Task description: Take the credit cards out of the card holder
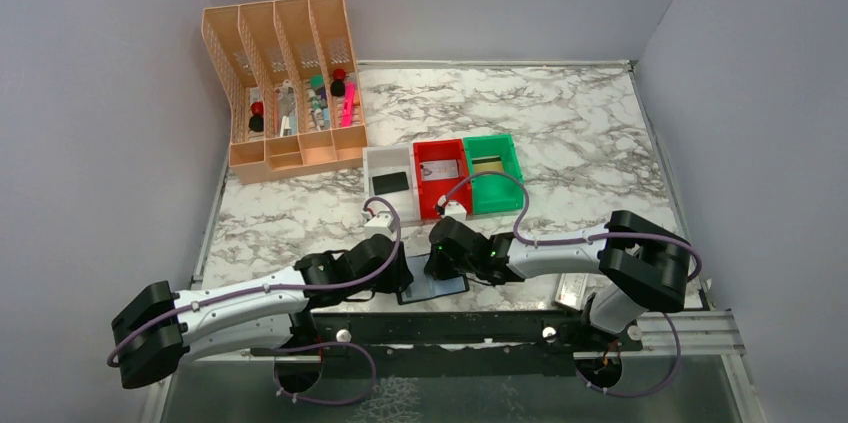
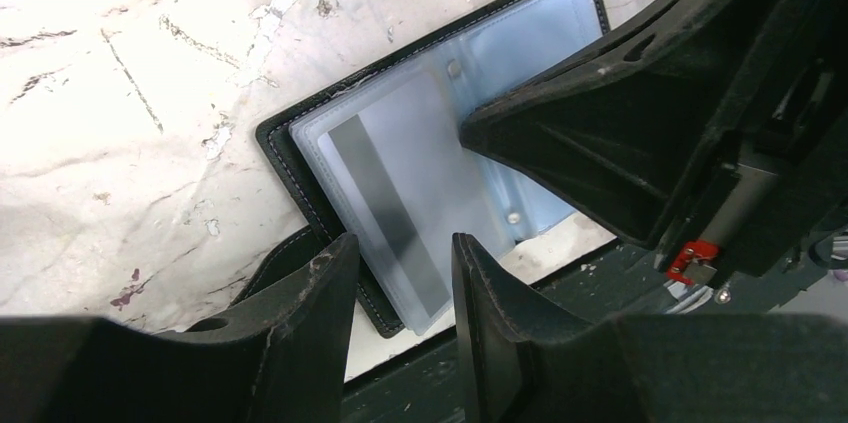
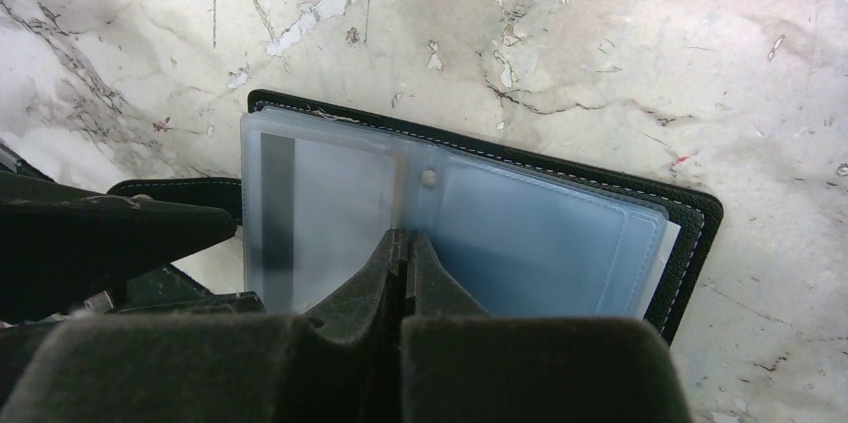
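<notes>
Card holder [image 1: 432, 289] lies open and flat on the marble table [image 1: 560, 133], at the near edge between the two arms, its black border showing around glossy blue-grey pockets. Right gripper [image 3: 405, 238] is closed, fingers pressed together, tips set down on the pockets at the middle fold, just below a small stud. Left gripper [image 2: 402, 243] is parted, its two fingers standing either side of the near corner of the left-hand pocket; whether they touch it, I cannot tell. Inside that pocket sits a pale card [image 2: 385, 203] with a dark stripe along one side. Further back on the table three small bins stand in a row: white bin [image 1: 377, 158] with a black card [image 1: 389, 182], red bin [image 1: 418, 183] with a whitish card, green bin [image 1: 510, 178] with a yellowish one. Peach desk organizer [image 1: 285, 83] stands in the far left corner.
</notes>
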Controlling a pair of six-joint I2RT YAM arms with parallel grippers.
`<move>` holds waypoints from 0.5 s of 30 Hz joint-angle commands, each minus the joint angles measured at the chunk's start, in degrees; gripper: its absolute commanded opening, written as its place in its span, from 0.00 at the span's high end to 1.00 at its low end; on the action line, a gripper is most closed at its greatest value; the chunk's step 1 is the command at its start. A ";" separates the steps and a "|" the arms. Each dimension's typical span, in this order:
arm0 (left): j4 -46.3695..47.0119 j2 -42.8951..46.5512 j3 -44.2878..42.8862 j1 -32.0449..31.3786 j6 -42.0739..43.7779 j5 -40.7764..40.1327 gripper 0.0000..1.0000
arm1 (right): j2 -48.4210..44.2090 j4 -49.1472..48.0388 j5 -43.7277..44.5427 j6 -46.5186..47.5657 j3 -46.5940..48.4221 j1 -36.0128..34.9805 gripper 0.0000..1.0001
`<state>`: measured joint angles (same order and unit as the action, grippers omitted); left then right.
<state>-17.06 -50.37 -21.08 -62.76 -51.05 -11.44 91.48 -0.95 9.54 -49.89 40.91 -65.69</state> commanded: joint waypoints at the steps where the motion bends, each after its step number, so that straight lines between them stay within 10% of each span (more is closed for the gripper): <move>1: -0.89 -1.52 0.09 -0.24 -0.15 -1.18 0.57 | 3.69 9.22 2.88 2.41 -3.25 0.39 0.99; 15: 1.80 3.06 0.65 -0.43 0.35 0.20 0.57 | 4.40 8.56 2.46 2.36 -3.18 0.39 0.99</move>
<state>-17.85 -49.28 -21.08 -62.76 -51.16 -11.44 91.50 -0.99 9.54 -49.89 40.88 -65.69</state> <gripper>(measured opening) 0.428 0.015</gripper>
